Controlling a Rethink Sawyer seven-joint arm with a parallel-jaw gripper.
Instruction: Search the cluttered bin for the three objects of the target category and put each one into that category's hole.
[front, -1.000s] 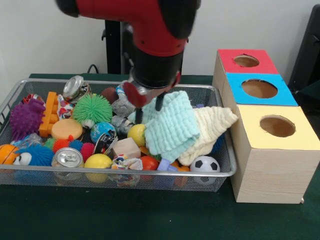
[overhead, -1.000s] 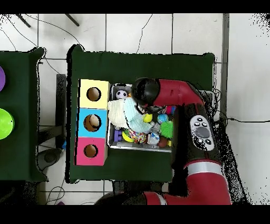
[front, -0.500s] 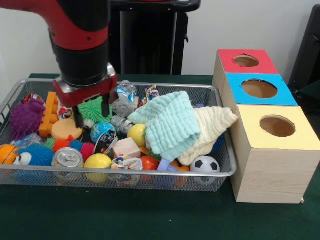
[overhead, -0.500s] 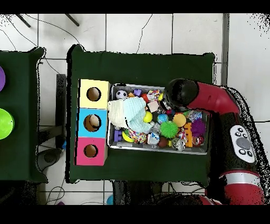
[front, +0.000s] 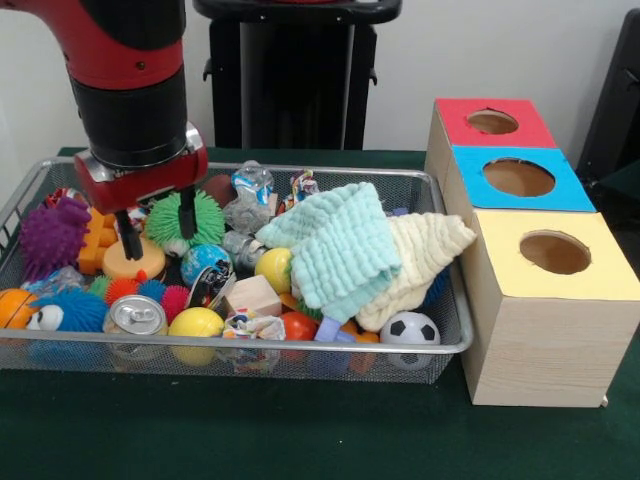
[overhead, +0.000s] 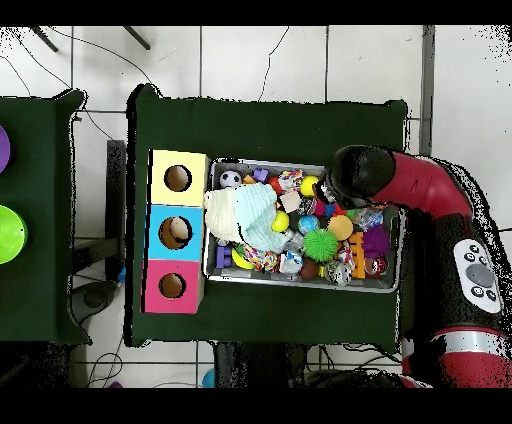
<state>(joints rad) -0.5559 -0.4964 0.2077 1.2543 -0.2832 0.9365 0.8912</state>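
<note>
Front view, arm: While the red and black arm moved level over the left of the silver wire-mesh bin, its jaws stood apart with nothing between them, one dark fingertip just above the flat orange disc, the other in front of the green spiky rubber ball.
Front view, bin contents: a purple spiky toy and an orange notched block lay at the left; a silver drinks can, a yellow ball and a small black-and-white football sat along the near rim.
Front view, cloths: a mint-green waffle cloth lay over a cream cloth at the right end of the bin.
Front view, target box: a wooden box with red, blue and yellow round-holed tops stood just beside the bin on the dark green desk; which category was sought could not be told.
Overhead view, arm: the arm's dark end covered the bin's upper right part, hiding the jaws.
Overhead view, box: the box touched the bin's left side.
</note>
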